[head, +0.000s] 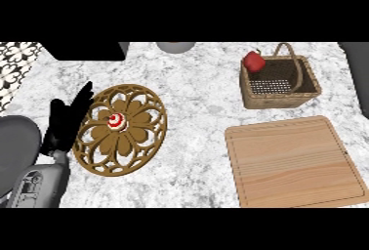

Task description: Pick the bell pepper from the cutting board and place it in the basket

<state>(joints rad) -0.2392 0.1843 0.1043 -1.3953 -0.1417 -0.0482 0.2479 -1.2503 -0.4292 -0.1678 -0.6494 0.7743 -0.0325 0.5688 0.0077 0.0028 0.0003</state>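
My left hand [63, 128] rested open at the counter's left edge, fingers straight and close together, just beside the round wooden trivet [144, 128]. The red bell pepper [253, 61] sat at the far left corner of the wicker basket [282, 100], against its rim, well apart from the cutting board [292, 163].

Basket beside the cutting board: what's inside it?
A red bell pepper sits at the far left corner of the wicker basket, covering the rim there, so whether it touches the floor cannot be told. The rest of the woven floor shows bare.
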